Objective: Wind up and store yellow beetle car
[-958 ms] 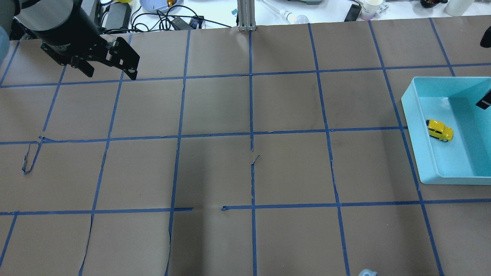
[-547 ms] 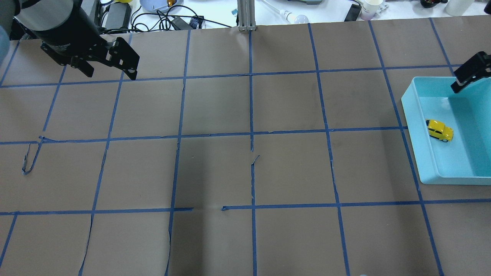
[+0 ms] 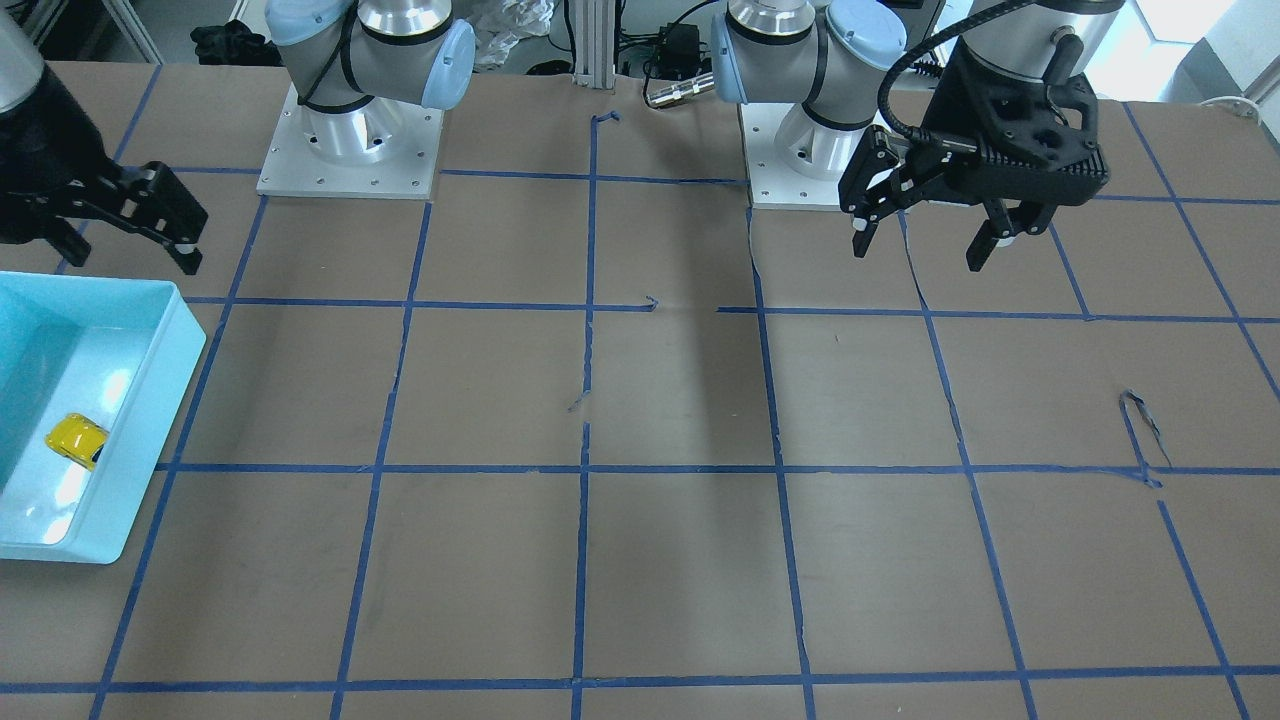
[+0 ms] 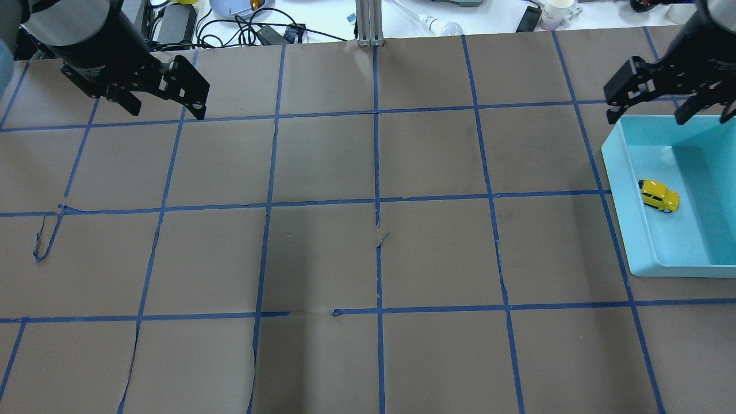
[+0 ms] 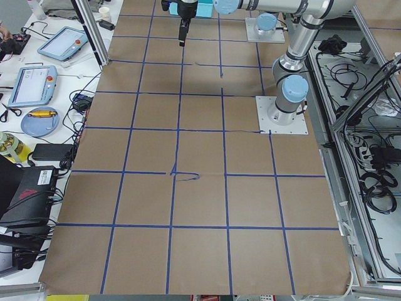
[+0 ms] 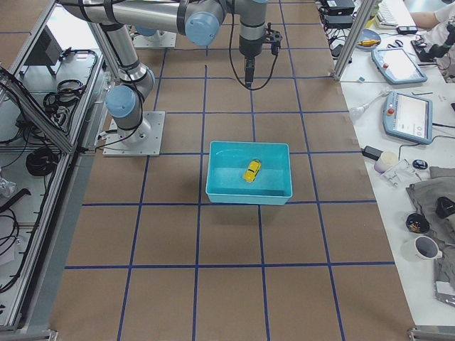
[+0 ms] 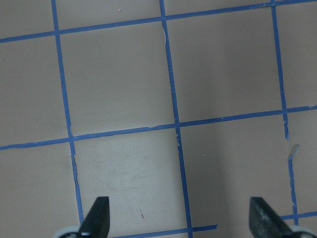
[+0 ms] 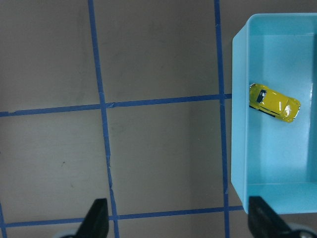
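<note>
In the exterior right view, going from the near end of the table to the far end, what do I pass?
teal bin (near wall) → yellow beetle car, lying inside the bin → right pincer, hanging over the table beyond the bin's far wall.

The taped table [image 4: 322, 259] is looked down on from high behind the robot, with the blue bin [image 4: 621, 190] at the right edge, and steeply from the opposite side, with the bin at the left edge. From each table end it is taken lengthwise from afar, the bin being centred in the right-end view. The bin and the yellow beetle car [image 8: 274, 102] inside are shared by those three views and the close, straight-down right wrist camera; squares well apart from the bin are framed by the left wrist camera.
</note>
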